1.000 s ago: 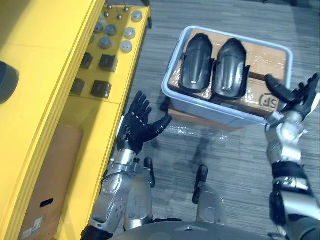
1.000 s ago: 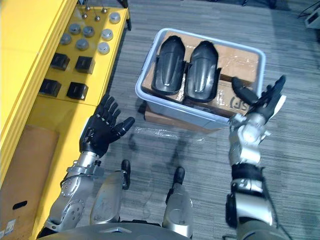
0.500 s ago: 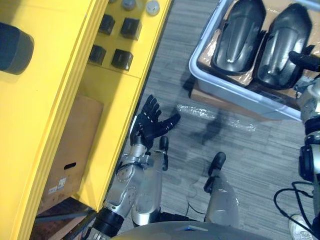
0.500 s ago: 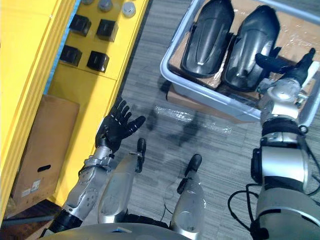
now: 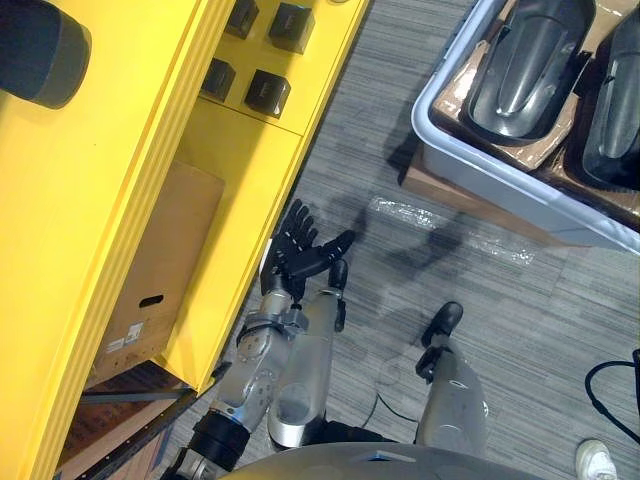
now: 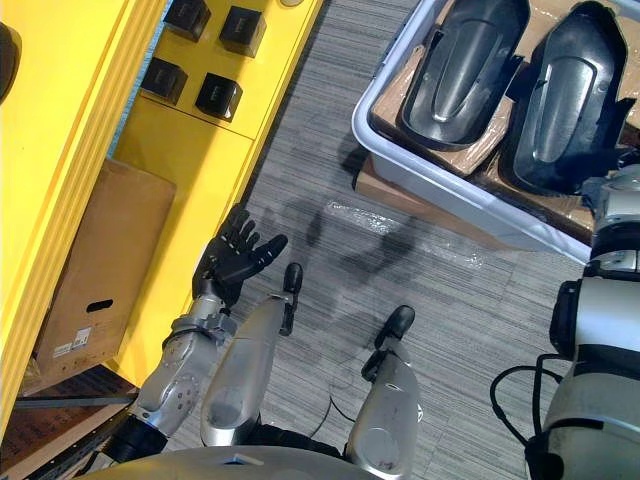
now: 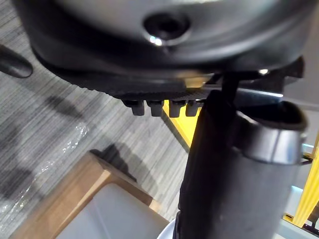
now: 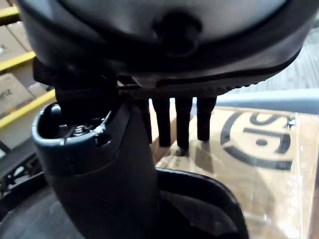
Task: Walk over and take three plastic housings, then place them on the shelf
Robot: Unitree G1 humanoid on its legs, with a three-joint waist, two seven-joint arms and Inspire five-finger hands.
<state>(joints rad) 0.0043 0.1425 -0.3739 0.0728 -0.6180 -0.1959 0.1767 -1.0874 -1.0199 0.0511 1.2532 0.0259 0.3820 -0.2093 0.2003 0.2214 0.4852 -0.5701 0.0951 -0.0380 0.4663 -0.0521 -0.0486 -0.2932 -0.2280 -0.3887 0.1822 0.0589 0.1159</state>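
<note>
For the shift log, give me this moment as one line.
left robot hand: open, empty, by shelf | right robot hand: open, over bin | housings: two in bin

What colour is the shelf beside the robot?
The shelf is bright yellow, clearest in the left eye view.

Two black housings in one grey bin. Four small black blocks, several cardboard boxes, one yellow shelf.
</note>
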